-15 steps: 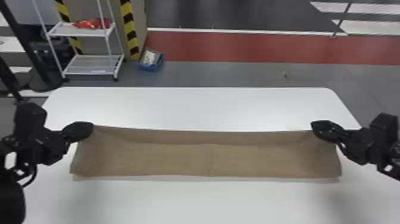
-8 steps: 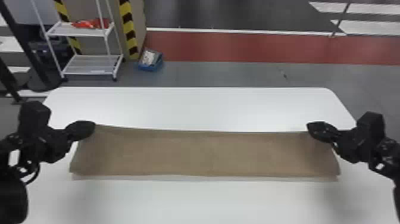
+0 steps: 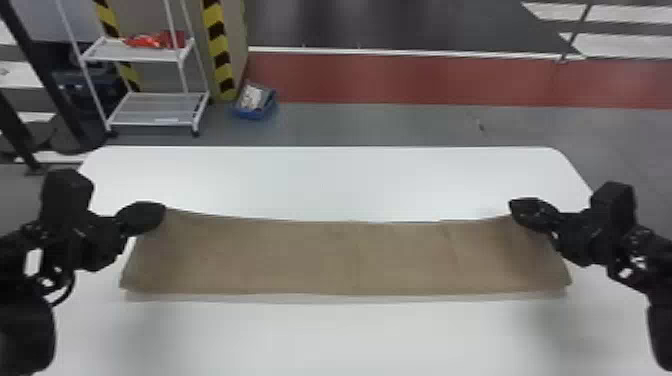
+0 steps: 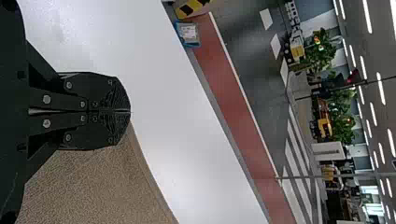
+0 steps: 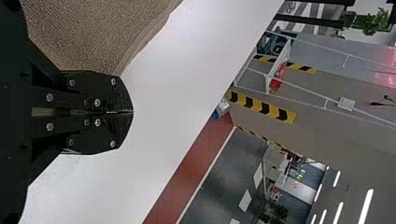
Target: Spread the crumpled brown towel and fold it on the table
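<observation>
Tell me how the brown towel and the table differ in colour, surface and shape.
The brown towel is brown and coarse-textured; the table is white and smooth. The towel forms a long, narrow strip, while the table is much broader. The towel's far edge dips between the left gripper and right gripper, whereas the table's far edge runs straight.

A white rack (image 3: 155, 109) holds a red bundle (image 3: 150, 41) on its upper shelf, with a yellow-and-black striped pillar (image 3: 217, 50) just behind, a blue bin (image 3: 254, 113) near its right side, a red floor band (image 3: 425, 80) farther right, and a dark pole (image 3: 47, 72) on its left.
</observation>
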Controlling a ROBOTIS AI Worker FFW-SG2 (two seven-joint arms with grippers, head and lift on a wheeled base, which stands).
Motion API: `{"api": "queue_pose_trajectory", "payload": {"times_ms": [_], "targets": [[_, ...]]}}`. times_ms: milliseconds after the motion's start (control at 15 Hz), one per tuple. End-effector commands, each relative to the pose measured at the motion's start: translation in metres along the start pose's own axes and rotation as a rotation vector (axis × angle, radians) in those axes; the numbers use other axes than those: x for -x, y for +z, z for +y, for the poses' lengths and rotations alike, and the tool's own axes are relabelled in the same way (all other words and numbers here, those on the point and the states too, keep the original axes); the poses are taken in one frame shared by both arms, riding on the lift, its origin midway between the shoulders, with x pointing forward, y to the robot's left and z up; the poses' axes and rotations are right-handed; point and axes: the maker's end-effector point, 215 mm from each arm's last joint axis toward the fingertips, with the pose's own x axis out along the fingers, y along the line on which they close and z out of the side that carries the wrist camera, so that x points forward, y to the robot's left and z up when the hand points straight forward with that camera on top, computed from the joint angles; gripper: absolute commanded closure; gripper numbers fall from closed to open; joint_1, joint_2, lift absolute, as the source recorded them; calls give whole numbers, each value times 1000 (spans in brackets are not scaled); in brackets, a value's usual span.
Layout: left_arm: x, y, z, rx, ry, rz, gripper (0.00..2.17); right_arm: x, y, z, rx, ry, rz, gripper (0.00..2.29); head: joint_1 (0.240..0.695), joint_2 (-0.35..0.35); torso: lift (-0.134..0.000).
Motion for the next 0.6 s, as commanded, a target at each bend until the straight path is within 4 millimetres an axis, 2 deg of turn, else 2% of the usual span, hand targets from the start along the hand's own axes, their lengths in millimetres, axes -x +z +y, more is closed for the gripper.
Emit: {"api": "queue_pose_trajectory", "payload": {"times_ms": [0,200,533], "targets": [[4,-2,7,-2,10,3,1409,2,5,-5,-17,-10,-22,1480,695,-31,-124],[9,-5,16,-10,21,12,1413,10,2,-19,-36,-41,-21,1477,695,-27,-124],[10,-7,17,-10,24,15,1409,7,8,-23,-36,-45,-28,1477,695,-28,-124]]}}
